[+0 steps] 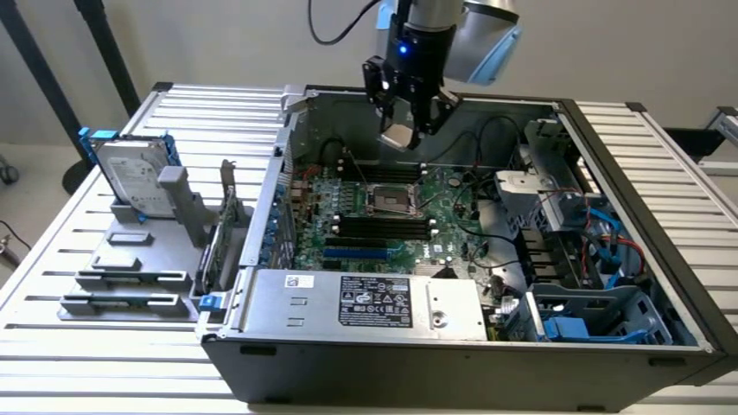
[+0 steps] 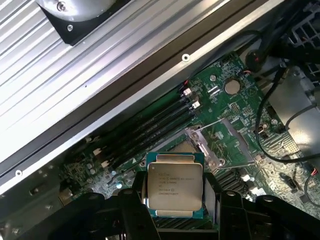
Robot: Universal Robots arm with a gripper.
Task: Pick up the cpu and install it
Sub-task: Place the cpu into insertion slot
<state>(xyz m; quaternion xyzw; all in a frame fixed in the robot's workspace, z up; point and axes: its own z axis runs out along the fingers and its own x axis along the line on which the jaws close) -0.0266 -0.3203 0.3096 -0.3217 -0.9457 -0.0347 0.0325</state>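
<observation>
Slatted metal desk (image 1: 104,363), open PC case (image 1: 461,341) on it. The cpu (image 2: 174,186) is in the air above the motherboard (image 1: 381,238), near the case's back wall. My gripper (image 1: 412,128) is clamped on its edges, silver top toward the wrist camera. The open socket (image 1: 390,201) lies below, well apart. I'd judge this carry needs the chip level and its corners squared to the socket.

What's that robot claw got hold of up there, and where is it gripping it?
The gripper holds the cpu, pinched by two opposite edges between its black fingers, silver top facing the wrist camera, above the open computer case.
</observation>
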